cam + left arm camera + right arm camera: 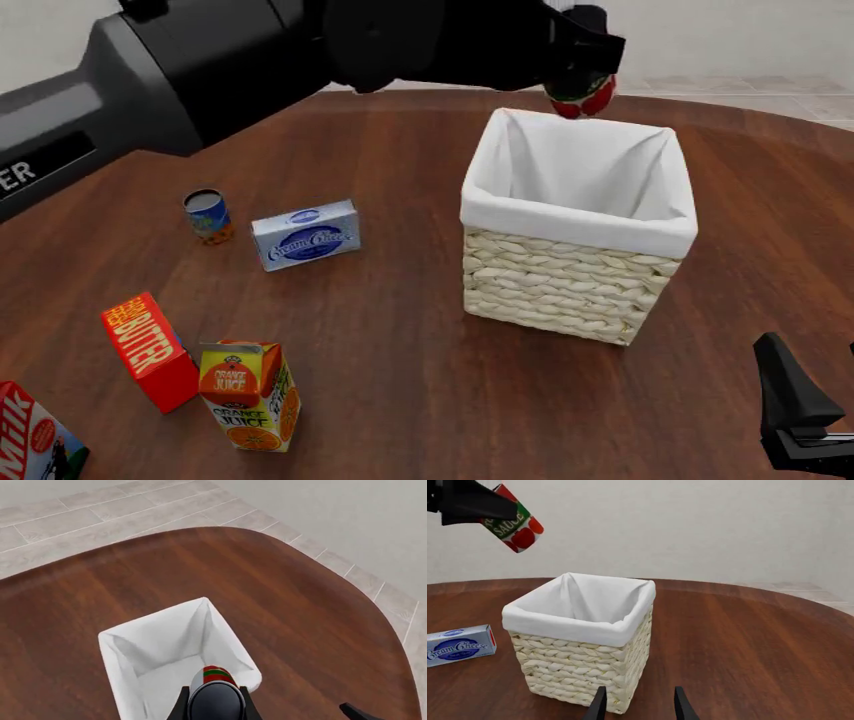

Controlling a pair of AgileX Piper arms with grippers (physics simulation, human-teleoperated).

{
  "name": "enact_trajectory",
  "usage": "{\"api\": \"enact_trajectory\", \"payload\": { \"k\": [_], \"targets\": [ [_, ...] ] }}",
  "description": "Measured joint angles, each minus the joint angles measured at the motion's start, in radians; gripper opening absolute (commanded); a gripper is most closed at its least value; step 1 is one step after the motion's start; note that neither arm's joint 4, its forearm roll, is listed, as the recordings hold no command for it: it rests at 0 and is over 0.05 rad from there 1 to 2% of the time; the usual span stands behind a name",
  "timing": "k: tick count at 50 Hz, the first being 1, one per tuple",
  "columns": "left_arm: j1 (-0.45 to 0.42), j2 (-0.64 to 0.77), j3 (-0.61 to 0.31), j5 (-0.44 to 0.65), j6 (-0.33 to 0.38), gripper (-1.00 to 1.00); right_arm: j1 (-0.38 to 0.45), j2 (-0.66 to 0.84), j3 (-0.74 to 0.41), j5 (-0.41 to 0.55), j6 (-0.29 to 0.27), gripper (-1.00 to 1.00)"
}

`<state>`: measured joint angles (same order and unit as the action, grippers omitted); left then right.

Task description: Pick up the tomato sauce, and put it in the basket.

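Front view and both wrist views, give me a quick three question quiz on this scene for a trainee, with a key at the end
1. True or false: the tomato sauce already sits on the floor of the basket.
2. Which hand holds the can? A) left hand B) right hand
3. Fill in: the box lying flat between the blue and orange can and the basket reads "Cream ____".

Key
1. False: it hangs in the air above the basket's far rim, gripped and tilted.
2. A: the right one is open and holds nothing, low beside the basket.
3. Cheese.
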<state>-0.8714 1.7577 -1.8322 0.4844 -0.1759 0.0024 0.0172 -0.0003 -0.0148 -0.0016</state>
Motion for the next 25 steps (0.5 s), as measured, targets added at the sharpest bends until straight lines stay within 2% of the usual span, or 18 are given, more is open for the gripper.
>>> {"api": "enact_trajectory", "payload": {
  "k": [25],
  "targets": [
    [0.022,0.054,0.039,-0.086,-0.013,-1.00,0.000,0.000,0.000,0.000,0.000,1.00]
  ]
}}
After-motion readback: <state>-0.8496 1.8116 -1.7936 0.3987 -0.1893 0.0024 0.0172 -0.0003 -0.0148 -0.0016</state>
